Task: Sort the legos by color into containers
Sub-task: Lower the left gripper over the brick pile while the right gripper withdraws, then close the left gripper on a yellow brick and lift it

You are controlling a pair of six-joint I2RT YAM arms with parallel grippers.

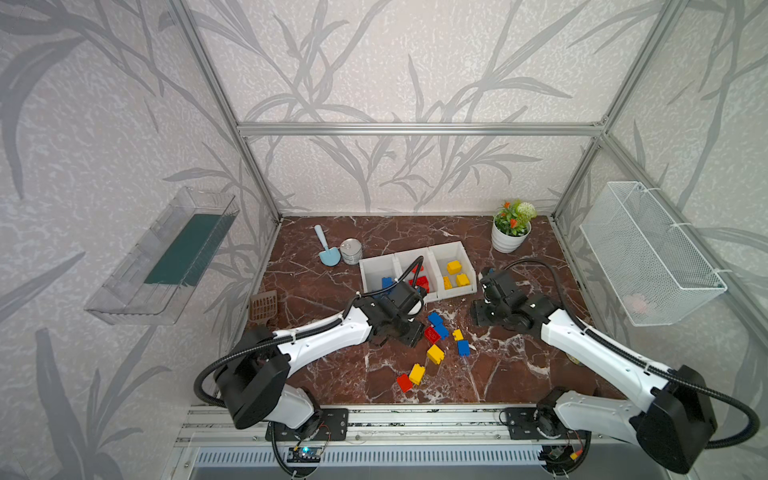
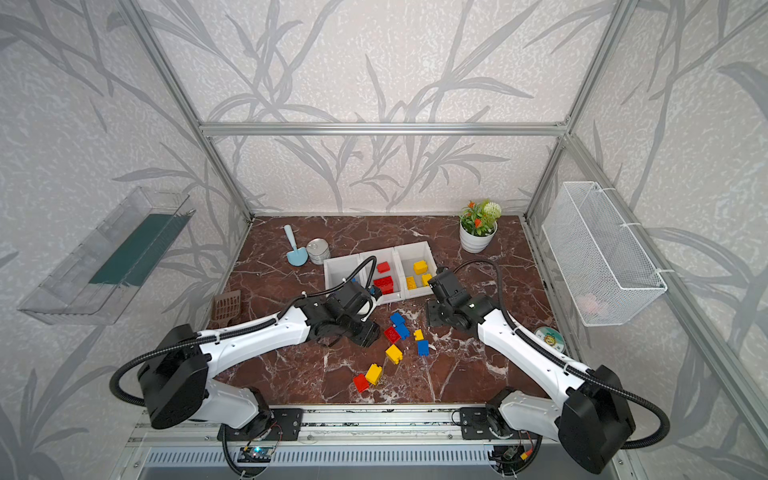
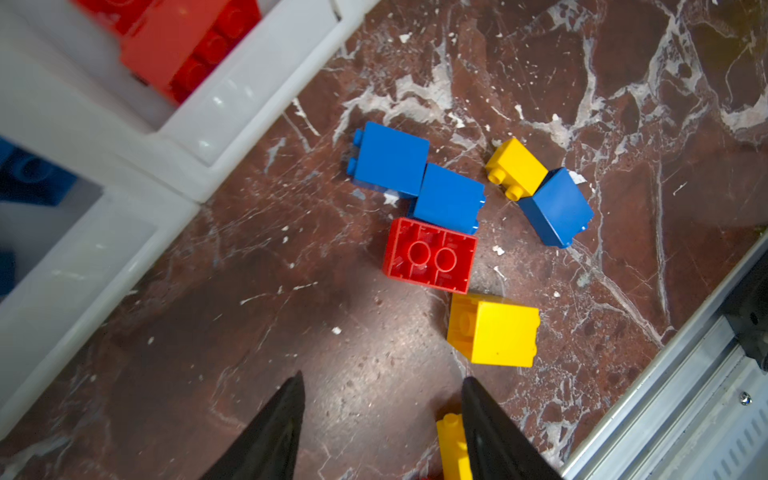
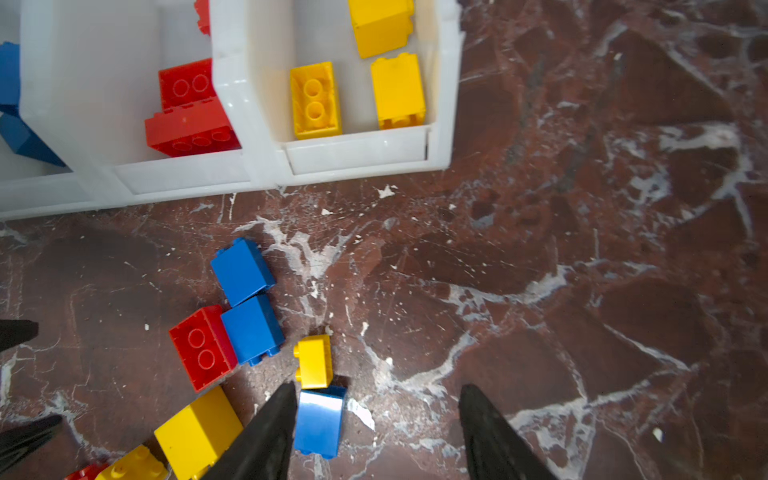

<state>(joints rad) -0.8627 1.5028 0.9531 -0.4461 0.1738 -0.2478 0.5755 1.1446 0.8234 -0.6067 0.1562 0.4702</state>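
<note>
Presently: legos [image 3: 430, 255], likely light, rigid, slick, best taken across flat side faces; left pincer [image 3: 382, 380], right pincer [image 4: 378, 387] both apart, empty.

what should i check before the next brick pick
1. left gripper open, nothing between the jaws: ok
2. right gripper open, nothing gripped: ok
3. containers hold one colour each, as far as they show: ok
4. all legos binned: not ok, eight loose legos lie on the table
5. red brick free on every side: not ok, a blue brick touches it
6. height of either gripper above the table: cannot tell
</note>
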